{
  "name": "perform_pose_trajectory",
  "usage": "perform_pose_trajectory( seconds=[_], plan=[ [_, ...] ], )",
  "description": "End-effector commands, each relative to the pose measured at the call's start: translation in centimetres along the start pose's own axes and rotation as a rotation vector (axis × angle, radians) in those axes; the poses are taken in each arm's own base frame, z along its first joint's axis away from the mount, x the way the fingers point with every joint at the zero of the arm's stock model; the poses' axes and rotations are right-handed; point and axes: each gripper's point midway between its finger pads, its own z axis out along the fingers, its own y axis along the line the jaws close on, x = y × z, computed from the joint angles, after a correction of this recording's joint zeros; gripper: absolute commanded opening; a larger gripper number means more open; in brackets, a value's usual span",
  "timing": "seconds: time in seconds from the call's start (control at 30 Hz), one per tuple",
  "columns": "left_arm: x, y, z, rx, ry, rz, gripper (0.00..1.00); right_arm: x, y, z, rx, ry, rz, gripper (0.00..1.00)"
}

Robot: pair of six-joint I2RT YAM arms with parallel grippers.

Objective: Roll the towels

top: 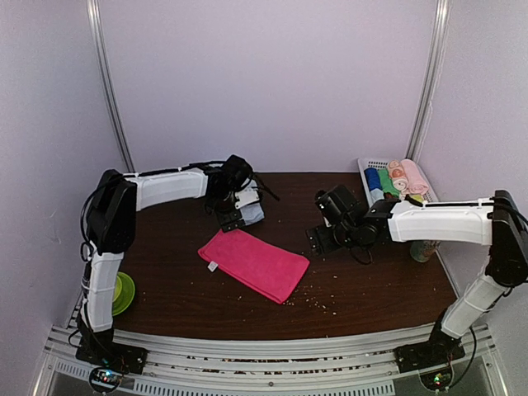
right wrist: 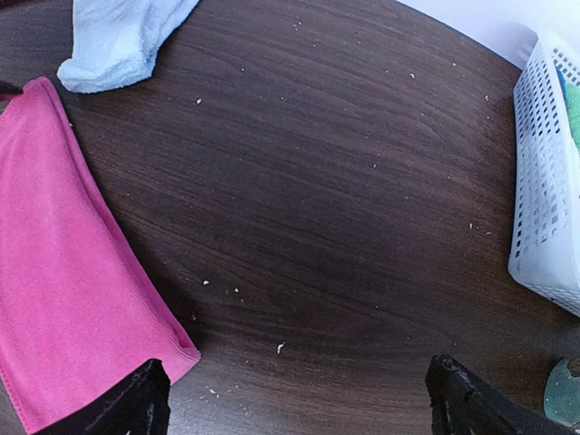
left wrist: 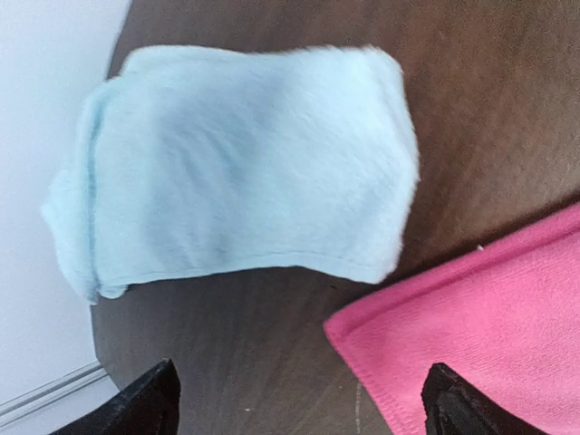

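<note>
The pink towel (top: 254,264) lies spread flat on the dark table, a small white tag at its left corner. The pale blue towel (top: 252,213) rests as a thick folded bundle near the back wall. My left gripper (top: 235,217) hovers over the blue towel's near edge. In the left wrist view this gripper (left wrist: 302,385) is open over bare wood, with the blue towel (left wrist: 245,172) ahead and a corner of the pink towel (left wrist: 489,317) beside the right finger. My right gripper (top: 322,239) is open just right of the pink towel; its wrist view shows the gripper (right wrist: 294,381) empty.
A white basket (top: 365,171) at the back right holds several small coloured rolls; its wall (right wrist: 544,181) shows in the right wrist view. A green dish (top: 124,293) sits at the left table edge, a can (top: 423,250) under the right arm. Crumbs dot the wood.
</note>
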Motion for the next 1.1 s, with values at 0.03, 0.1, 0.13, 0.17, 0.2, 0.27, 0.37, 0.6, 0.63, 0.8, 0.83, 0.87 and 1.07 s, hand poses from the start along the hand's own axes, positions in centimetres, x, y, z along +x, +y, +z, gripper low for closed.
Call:
perform_pose_trajectory(
  seconds=[0.03,0.1,0.13,0.17,0.2,0.27,0.37,0.6,0.63,0.8,0.83,0.87,1.07],
  plan=[
    [-1.7,7.1,-8.6,-0.145,-0.156,-0.104,0.98,-0.6,-0.6,1.2,0.102,0.017,-0.024,1.0],
    [-0.6,6.8,-10.1,-0.12,-0.184,-0.129,0.98,-1.1,-0.5,1.9,0.127,0.03,-0.046,1.0],
    [0.2,6.0,-10.2,-0.09,-0.185,-0.129,0.98,-0.9,-0.2,2.6,0.135,0.049,-0.066,0.99],
    [1.0,5.0,-10.5,-0.056,-0.185,-0.127,0.98,-1.0,-0.1,3.1,0.143,0.057,-0.078,1.0],
    [2.0,3.5,-10.5,-0.005,-0.182,-0.119,0.98,-1.0,0.2,3.5,0.149,0.066,-0.093,1.0],
    [3.8,0.3,-10.2,0.114,-0.172,-0.11,0.98,-1.1,0.6,4.3,0.153,0.085,-0.118,0.99],
    [6.8,-3.9,-9.8,0.299,-0.144,-0.135,0.98,-0.6,1.1,5.3,0.152,0.119,-0.153,1.0],
    [11.1,-8.0,-9.3,0.552,-0.14,-0.203,0.98,2.4,1.7,7.0,0.141,0.212,-0.23,1.0],
    [11.3,-8.4,-9.2,0.58,-0.141,-0.204,0.98,2.8,1.7,7.2,0.143,0.227,-0.242,0.99],
    [11.3,-10.6,-8.7,0.69,-0.144,-0.208,0.98,4.8,2.5,8.0,0.129,0.28,-0.298,0.99],
    [11.2,-10.8,-8.6,0.705,-0.144,-0.21,0.98,5.1,2.8,8.0,0.121,0.288,-0.308,1.0],
    [11.1,-11.0,-8.4,0.718,-0.141,-0.21,0.98,5.5,3.1,8.1,0.112,0.296,-0.321,1.0],
    [11.1,-11.8,-7.6,0.77,-0.117,-0.206,0.98,7.2,4.6,7.8,0.084,0.332,-0.378,1.0]
  ],
)
